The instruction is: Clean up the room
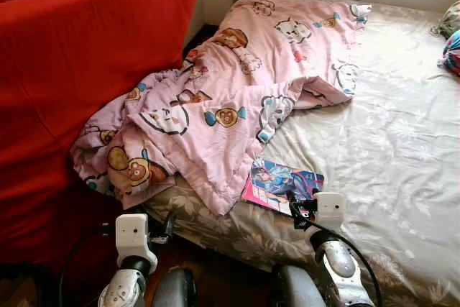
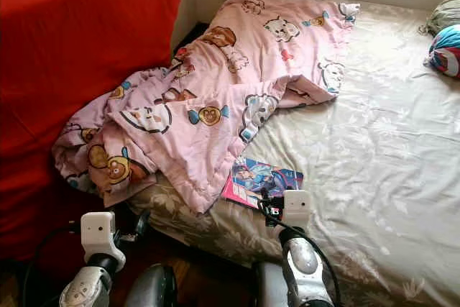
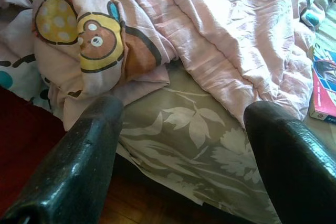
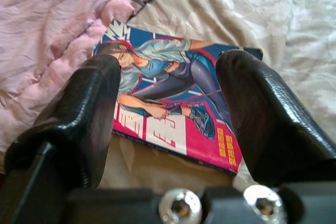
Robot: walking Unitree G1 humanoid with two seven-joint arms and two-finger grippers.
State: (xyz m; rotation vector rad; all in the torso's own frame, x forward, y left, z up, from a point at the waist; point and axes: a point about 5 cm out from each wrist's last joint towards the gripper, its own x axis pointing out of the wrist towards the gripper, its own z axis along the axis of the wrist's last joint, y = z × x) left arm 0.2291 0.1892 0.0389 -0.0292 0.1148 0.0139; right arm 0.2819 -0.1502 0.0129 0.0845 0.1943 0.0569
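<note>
The comic book (image 4: 173, 103) lies flat on the bed sheet (image 1: 388, 149), just beside the edge of the pink cartoon blanket (image 1: 230, 98), near the bed's front edge. You can judge it thin, light and a bit bendy, with a shiny cover that may slip. Take it by the near edge, where it is clear of the blanket. Your right gripper (image 4: 173, 129) hangs just over it, fingers wide open. Your left gripper (image 3: 184, 145) waits low by the bed's edge, fingers open too.
</note>
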